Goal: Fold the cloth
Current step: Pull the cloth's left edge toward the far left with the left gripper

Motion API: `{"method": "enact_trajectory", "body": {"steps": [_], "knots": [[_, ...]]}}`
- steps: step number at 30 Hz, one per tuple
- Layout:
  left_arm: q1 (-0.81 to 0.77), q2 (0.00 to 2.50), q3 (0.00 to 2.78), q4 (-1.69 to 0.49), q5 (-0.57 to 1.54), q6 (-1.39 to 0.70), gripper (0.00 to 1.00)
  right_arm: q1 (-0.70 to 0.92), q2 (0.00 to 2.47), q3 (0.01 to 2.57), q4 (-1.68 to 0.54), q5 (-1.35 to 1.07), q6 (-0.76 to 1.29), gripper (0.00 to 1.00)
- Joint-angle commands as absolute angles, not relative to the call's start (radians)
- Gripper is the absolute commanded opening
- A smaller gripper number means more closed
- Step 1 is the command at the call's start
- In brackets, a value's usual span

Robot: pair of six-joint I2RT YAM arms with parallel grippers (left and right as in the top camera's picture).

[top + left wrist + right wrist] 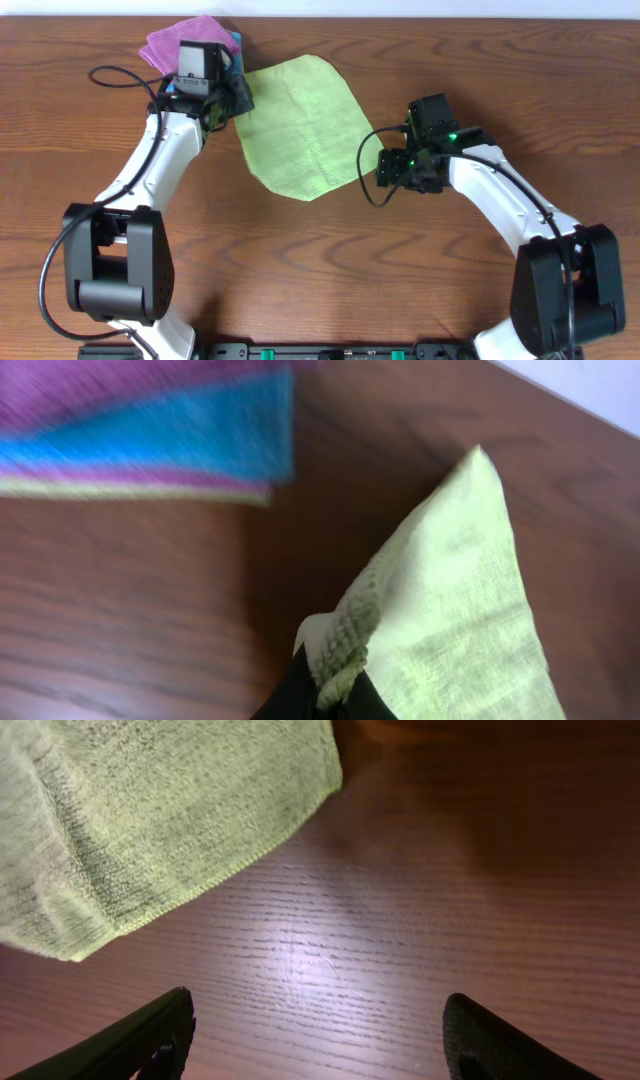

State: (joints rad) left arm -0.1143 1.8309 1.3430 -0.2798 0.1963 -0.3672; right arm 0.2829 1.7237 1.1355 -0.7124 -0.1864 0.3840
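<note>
The lime-green cloth (300, 125) lies spread flat on the wooden table, behind centre. My left gripper (228, 108) is shut on the cloth's left corner; in the left wrist view the pinched corner (345, 650) bunches between the black fingers (325, 695), with a bit of white tag beside it. My right gripper (392, 170) is open and empty, just right of the cloth's right edge. In the right wrist view the cloth's edge (170, 820) lies ahead and left of the spread fingers (315, 1040), apart from them.
A purple folded cloth (185, 40) and a turquoise-blue folded cloth (235, 45) lie stacked at the back left, just behind my left gripper; both show in the left wrist view (150, 430). Black equipment lines the table's front edge (330, 350).
</note>
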Motion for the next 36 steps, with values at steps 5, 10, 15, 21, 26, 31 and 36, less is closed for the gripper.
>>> {"method": "enact_trajectory", "body": {"steps": [5,10,15,21,26,31,36], "knots": [[-0.109,1.833,1.359,-0.186,0.067,-0.329,0.06,0.341,1.726,1.129,-0.68,-0.191,0.397,0.8],[-0.109,1.838,1.359,-0.167,0.067,-0.327,0.37,0.371,1.726,1.129,-0.669,-0.191,0.396,0.8],[-0.109,1.838,1.359,-0.168,0.047,-0.317,0.75,0.381,1.729,1.118,-0.566,-0.181,0.396,0.82],[-0.109,1.836,1.359,-0.175,0.041,-0.313,0.86,0.379,1.769,1.11,-0.42,-0.157,0.397,0.82],[-0.109,1.82,1.359,-0.213,0.043,-0.313,0.88,0.379,1.827,1.11,-0.381,-0.134,0.42,0.81],[-0.109,1.796,1.359,-0.259,0.053,-0.313,0.89,0.379,1.9,1.11,-0.332,-0.135,0.469,0.79],[-0.109,1.771,1.359,-0.322,0.1,-0.314,0.89,0.38,1.932,1.11,-0.283,-0.147,0.525,0.76]]}}
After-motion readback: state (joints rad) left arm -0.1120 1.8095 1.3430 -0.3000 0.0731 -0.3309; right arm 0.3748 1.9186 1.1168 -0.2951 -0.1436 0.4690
